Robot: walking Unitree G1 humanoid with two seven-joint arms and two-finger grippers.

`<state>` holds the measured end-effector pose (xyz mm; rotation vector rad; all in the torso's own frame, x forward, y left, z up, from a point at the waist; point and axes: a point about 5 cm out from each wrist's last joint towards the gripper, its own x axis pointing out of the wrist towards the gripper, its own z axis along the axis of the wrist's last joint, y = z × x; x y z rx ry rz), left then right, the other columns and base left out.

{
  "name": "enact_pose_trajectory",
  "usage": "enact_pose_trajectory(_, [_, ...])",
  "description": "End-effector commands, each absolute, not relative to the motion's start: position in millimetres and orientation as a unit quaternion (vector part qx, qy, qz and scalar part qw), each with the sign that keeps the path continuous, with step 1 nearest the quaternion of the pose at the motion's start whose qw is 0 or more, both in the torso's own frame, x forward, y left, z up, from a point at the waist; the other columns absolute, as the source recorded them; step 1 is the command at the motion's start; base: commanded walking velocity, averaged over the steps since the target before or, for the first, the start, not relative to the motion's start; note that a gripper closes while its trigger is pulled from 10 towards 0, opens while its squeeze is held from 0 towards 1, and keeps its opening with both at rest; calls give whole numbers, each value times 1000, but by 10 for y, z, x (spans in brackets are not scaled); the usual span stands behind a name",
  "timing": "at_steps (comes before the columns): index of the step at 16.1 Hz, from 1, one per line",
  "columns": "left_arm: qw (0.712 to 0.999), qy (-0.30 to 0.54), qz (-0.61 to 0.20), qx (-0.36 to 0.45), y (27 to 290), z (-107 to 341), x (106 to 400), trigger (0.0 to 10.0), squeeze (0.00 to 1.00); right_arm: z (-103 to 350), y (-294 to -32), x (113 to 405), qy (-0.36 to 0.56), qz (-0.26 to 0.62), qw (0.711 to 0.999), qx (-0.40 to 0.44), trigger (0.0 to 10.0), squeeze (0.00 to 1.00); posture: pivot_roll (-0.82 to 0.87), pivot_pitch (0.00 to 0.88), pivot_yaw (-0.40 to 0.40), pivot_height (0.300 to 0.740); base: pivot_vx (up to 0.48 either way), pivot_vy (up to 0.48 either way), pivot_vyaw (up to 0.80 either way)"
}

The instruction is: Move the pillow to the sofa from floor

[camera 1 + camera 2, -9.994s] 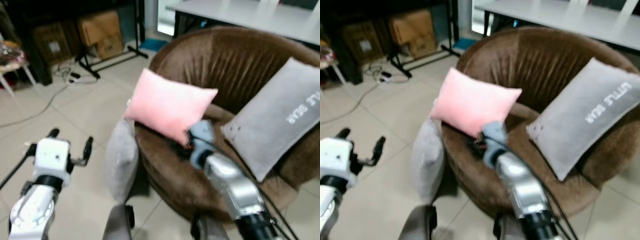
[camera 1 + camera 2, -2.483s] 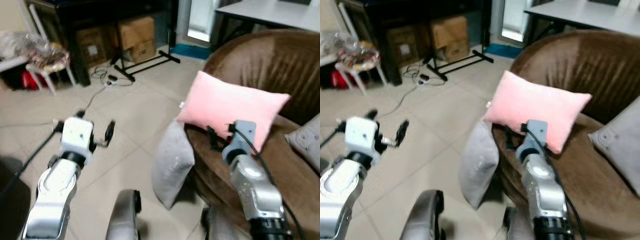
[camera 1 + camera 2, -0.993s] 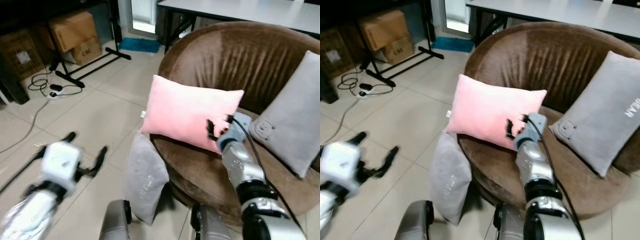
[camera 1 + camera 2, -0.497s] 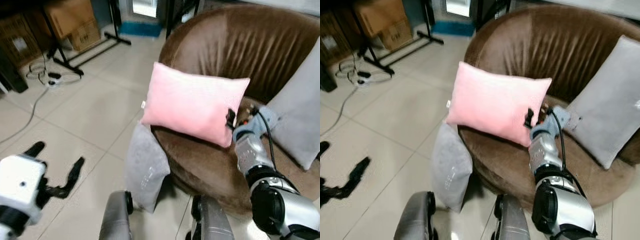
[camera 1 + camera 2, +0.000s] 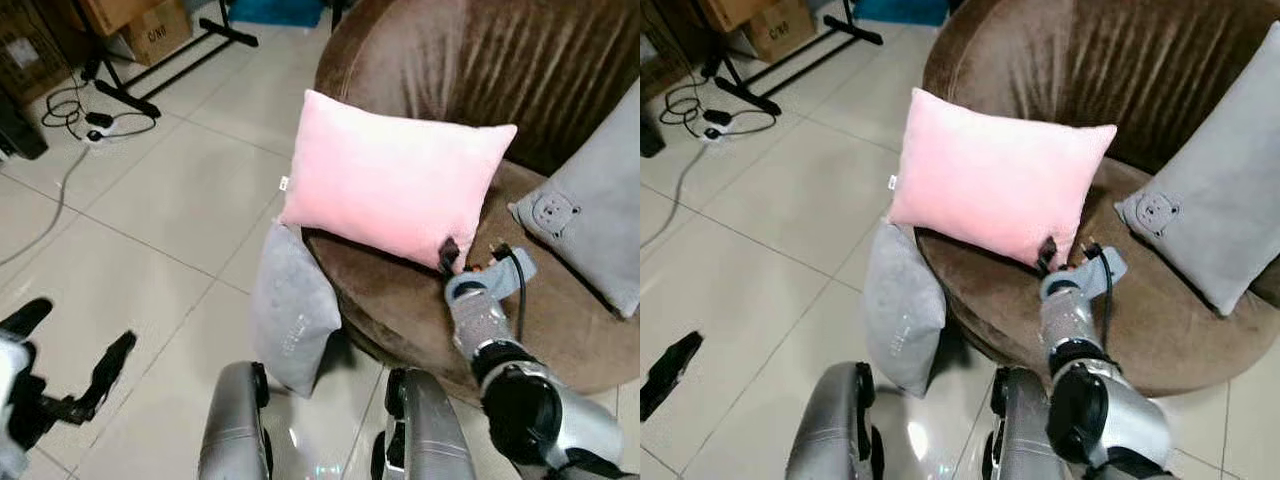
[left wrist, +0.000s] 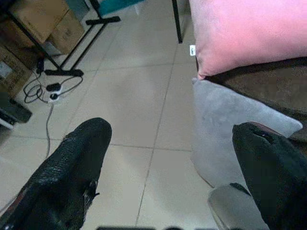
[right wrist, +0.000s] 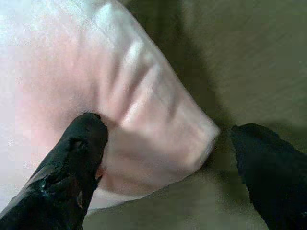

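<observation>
Pillow (image 5: pixel 395 190), pink, stands on its long edge on the front of the brown sofa's (image 5: pixel 560 310) seat, tilted back. The right gripper (image 5: pixel 1068 258) sits at its lower corner with jaws spread: 1 finger (image 7: pixel 79 143) presses into the fabric, the other is off it over the seat. The left gripper (image 5: pixel 70 375) hovers low over the tiled floor (image 5: pixel 150 220), jaws spread and empty. A gray cushion (image 5: pixel 290 315) leans against the sofa's front. A second gray cushion (image 5: pixel 590 225) rests farther back.

Sofa (image 5: pixel 400 300) has bare seat between pink pillow (image 5: pixel 395 185) at the front and grey cushion (image 5: pixel 590 215) at the back.
</observation>
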<state>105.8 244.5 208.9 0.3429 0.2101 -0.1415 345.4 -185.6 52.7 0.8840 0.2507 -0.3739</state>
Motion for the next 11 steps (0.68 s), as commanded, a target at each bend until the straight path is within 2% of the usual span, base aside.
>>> enact_pose_trajectory(1, [977, 94, -77, 176, 2402, 2142, 1034, 10000, 0, 565, -1817, 3484, 104, -171, 866, 458, 10000, 0, 236, 224, 8, 600, 0, 0, 0])
enact_pose_trajectory(2, [978, 99, -78, 169, 2404, 2136, 1010, 10000, 0, 624, -1797, 3523, 76, -155, 844, 507, 10000, 0, 232, 227, 5, 600, 0, 0, 0])
enact_pose_trajectory(3, [978, 101, -78, 166, 2401, 2130, 1001, 10000, 0, 640, -1762, 3537, 71, -141, 838, 522, 10000, 0, 229, 226, 2, 600, 0, 0, 0])
enact_pose_trajectory(6, [978, 106, -81, 157, 2380, 2130, 980, 10000, 0, 589, -1600, 3514, 85, -105, 838, 528, 10000, 0, 229, 223, 2, 600, 0, 0, 0])
enact_pose_trajectory(7, [978, 107, -83, 156, 2375, 2139, 984, 10000, 0, 543, -1548, 3486, 94, -105, 836, 531, 7294, 0, 228, 223, 5, 600, 0, 0, 0])
enact_pose_trajectory(9, [978, 108, -84, 155, 2368, 2159, 995, 10000, 0, 458, -1453, 3429, 113, -105, 833, 531, 0, 0, 228, 223, 5, 600, 0, 0, 0])
enact_pose_trajectory(11, [978, 109, -86, 155, 2363, 2166, 994, 10000, 0, 420, -1416, 3404, 124, -110, 832, 529, 0, 0, 230, 223, 8, 600, 0, 0, 0])
